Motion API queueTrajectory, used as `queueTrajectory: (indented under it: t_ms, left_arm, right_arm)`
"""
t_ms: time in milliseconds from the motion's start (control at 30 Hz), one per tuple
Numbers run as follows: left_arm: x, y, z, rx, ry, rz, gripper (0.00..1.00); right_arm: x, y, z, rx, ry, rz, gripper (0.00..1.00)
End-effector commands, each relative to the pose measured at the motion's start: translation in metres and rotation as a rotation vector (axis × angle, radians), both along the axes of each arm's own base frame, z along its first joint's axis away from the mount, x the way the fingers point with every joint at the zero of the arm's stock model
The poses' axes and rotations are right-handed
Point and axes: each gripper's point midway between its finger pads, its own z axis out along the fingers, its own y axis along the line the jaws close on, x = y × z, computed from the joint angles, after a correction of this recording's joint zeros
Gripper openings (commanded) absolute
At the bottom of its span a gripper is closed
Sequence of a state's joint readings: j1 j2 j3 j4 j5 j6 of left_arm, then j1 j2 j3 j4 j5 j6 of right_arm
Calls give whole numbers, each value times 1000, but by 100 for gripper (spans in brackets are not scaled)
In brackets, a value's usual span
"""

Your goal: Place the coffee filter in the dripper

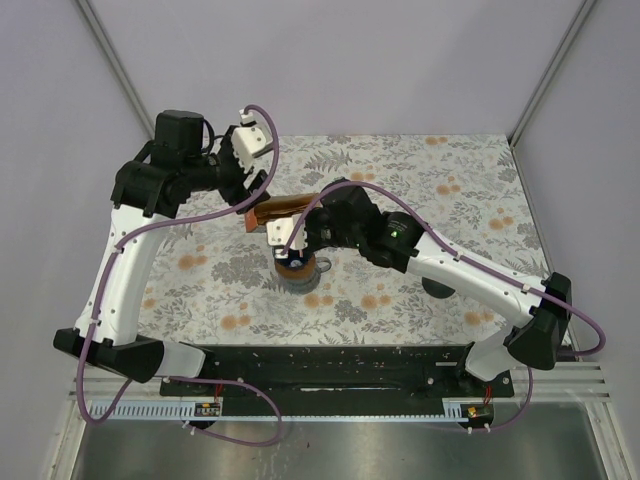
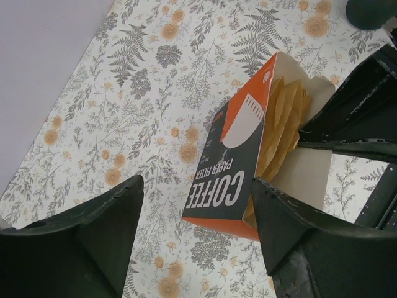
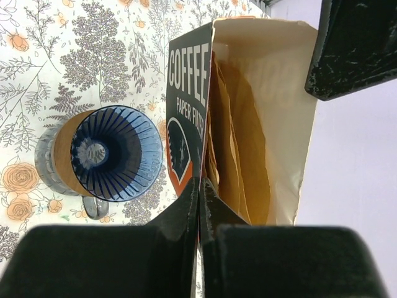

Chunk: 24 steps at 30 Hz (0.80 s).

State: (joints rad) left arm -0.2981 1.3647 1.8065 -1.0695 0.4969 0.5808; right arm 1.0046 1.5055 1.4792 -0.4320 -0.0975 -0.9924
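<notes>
The orange and black coffee filter box (image 2: pixel 239 167) is held tilted above the table, its top open, with brown paper filters (image 2: pixel 282 118) standing inside. My right gripper (image 3: pixel 200 186) is shut on the box's printed front wall (image 3: pixel 189 93), beside the filters (image 3: pixel 239 143). The left gripper (image 2: pixel 197 186) is open. Its fingers (image 2: pixel 99 230) straddle the box's lower end without touching it. The blue ribbed dripper (image 3: pixel 115 152) sits on a glass mug just left of the box, empty inside. From above, the box (image 1: pixel 285 208) lies behind the dripper (image 1: pixel 297 270).
A floral cloth (image 1: pixel 440 200) covers the table, with white walls behind and at both sides. The right arm's dark wrist (image 2: pixel 353 105) crowds the box's open end. A left finger (image 3: pixel 353 43) shows at the upper right of the right wrist view.
</notes>
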Motion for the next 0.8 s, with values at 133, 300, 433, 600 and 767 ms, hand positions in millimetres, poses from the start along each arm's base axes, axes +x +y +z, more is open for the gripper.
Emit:
queueTrajectory:
  t_ms: [133, 300, 433, 600, 767]
  left_arm:
    - [-12, -6, -20, 40, 40, -95, 73]
    - [-16, -9, -16, 30, 33, -117, 75]
    - [-8, -7, -12, 21, 22, -66, 46]
    - [-3, -7, -5, 1, 6, -32, 8]
    - [3, -2, 3, -9, -18, 28, 0]
  right_arm:
    - [2, 8, 49, 113, -96, 2, 0]
    - [3, 8, 51, 115, -103, 1, 0]
    - [0, 10, 52, 126, -95, 15, 0]
    - [0, 9, 49, 131, -92, 5, 0]
    - [-2, 9, 53, 204, -47, -24, 9]
